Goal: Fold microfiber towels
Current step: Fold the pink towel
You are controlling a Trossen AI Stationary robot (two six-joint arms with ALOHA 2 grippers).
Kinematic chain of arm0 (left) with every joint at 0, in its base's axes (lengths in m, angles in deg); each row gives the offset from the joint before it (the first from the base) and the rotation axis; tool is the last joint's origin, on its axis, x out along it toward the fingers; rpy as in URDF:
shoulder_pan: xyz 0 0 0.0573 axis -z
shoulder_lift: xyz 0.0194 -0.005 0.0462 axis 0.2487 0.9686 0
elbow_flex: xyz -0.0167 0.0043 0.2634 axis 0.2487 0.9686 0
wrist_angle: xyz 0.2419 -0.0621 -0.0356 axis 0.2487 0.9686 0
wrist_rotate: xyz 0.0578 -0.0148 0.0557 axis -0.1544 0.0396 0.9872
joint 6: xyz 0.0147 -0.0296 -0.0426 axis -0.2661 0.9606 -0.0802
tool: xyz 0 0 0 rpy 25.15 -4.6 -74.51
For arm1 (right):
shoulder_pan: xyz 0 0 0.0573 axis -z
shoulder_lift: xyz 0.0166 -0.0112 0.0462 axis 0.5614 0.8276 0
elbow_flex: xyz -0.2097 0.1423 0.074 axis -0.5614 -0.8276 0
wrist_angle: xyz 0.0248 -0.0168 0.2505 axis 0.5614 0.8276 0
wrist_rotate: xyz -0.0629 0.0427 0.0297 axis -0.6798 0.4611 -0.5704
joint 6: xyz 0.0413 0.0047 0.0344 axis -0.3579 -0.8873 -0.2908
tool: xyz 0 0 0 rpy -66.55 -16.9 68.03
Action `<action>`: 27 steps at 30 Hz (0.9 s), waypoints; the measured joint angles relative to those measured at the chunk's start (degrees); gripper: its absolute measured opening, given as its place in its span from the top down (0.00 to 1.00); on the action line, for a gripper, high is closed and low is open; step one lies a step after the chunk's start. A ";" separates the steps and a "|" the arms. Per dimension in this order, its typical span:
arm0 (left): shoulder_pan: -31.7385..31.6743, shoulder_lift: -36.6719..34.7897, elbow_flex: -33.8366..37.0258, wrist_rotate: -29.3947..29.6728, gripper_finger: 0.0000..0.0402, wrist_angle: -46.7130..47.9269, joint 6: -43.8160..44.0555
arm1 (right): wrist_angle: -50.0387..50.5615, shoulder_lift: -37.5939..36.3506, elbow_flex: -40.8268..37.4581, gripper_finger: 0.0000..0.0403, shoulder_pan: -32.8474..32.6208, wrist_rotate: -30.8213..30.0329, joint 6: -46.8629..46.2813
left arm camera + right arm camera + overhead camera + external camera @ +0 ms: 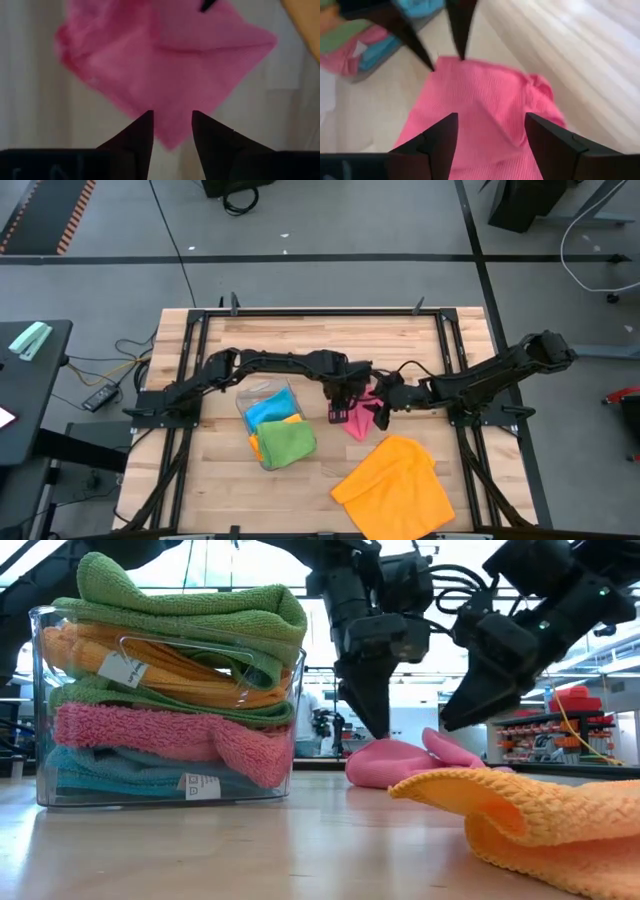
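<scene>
On the wooden bench (210, 480), a crumpled pink towel (357, 420) lies below both released hands, left hand (340, 406) and right hand (380, 416); corners must be pinched next.

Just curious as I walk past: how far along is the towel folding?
Done: folded towels fill the clear bin. In hand: both grippers, left and right, hover open over the pink towel, partly folded. Left: the orange towel lies crumpled at the table's front edge.
</scene>
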 joint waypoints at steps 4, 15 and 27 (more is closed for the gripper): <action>-1.96 -1.05 -0.02 0.15 0.69 2.76 -1.03 | -2.30 0.00 0.00 0.41 0.83 -0.11 0.48; -3.79 -1.49 -0.02 0.82 0.80 4.23 -2.76 | -4.99 2.02 1.20 0.43 -5.24 -9.68 -0.35; -6.11 -1.49 -0.02 2.10 0.83 11.11 -5.99 | -11.38 10.19 1.66 0.47 -4.17 -9.29 3.08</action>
